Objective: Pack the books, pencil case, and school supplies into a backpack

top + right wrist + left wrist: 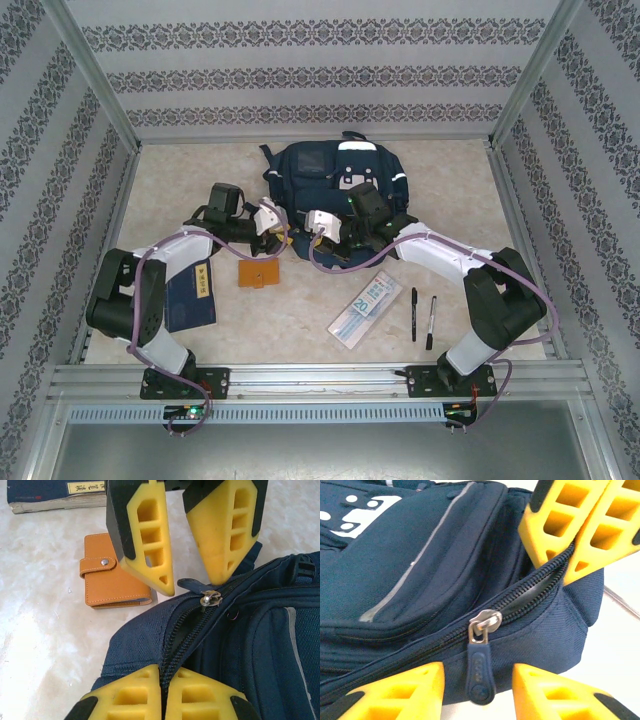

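Note:
The navy backpack lies at the back centre, its main zip partly undone. My left gripper is open at its near corner, and the zip pull hangs between the yellow fingers, touching neither. My right gripper is shut on the backpack's zip edge, facing the left gripper. The orange-brown notebook and navy book lie at front left. The pencil case and two black pens lie at front right.
Patterned walls and metal rails box in the table on three sides. The notebook lies close beside the backpack corner. Bare tabletop stretches between the notebook and the pencil case.

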